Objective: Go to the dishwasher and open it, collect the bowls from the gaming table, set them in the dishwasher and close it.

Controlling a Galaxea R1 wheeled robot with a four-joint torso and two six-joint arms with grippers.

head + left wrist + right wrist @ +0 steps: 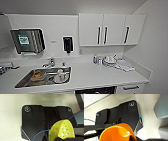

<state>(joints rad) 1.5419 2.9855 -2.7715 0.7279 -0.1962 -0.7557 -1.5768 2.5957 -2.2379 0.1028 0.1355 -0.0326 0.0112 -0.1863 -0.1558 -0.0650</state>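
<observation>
Dishwasher (96, 90) dark, open-looking, under counter's (105, 75) near edge. Sink (22, 83) at counter's left holds dishes. White dishes (109, 60) stacked toward back right corner. Yellow-green bowl (62, 131) close by left wrist, orange bowl (117, 133) by right; fingers' state unreadable on both.

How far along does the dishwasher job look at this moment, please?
Done: the robot faces the kitchen counter, and a dark opening below its edge may be the opened dishwasher. In hand: a yellow bowl close at the left wrist, an orange one at the right. Left: loading them and closing.
</observation>
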